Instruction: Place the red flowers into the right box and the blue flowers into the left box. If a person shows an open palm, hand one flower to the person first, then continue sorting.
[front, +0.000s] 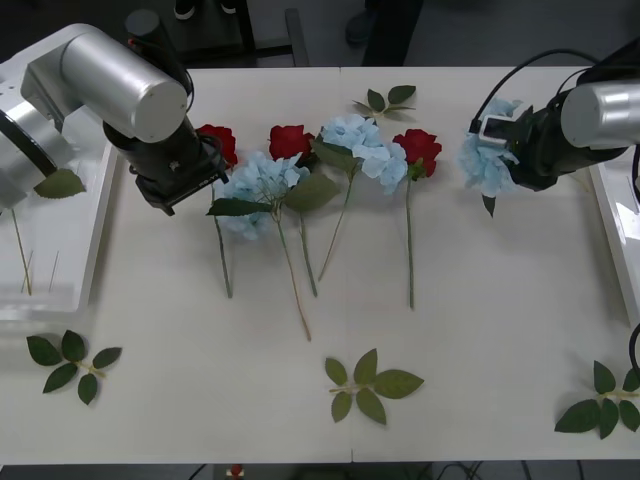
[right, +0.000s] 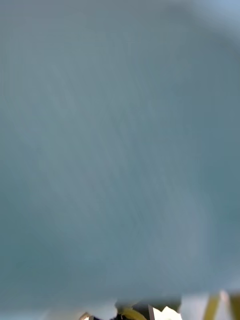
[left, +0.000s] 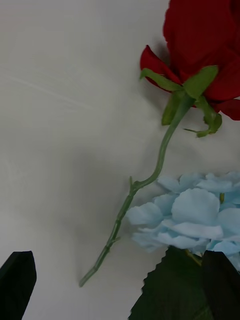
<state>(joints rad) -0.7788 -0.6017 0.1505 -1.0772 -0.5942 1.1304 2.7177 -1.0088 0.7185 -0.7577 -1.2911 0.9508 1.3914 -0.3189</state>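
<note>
Left gripper is spread apart over the leftmost rose, whose stem lies just beside a hydrangea. Straddle the stem only, clear of the petals. Right gripper is at a far-right hydrangea; its grip is unreadable.

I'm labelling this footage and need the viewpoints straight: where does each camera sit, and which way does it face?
Front view: above the arms, looking forward and down at the table; both arms show, the left gripper over the leftmost red rose, the right gripper at a blue hydrangea.
Right wrist view: on the right wrist, pressed against pale-blue petals.
Left wrist view: on the left wrist, facing down; open black fingertips.
Shared: the front and left wrist views both show that rose.
</note>
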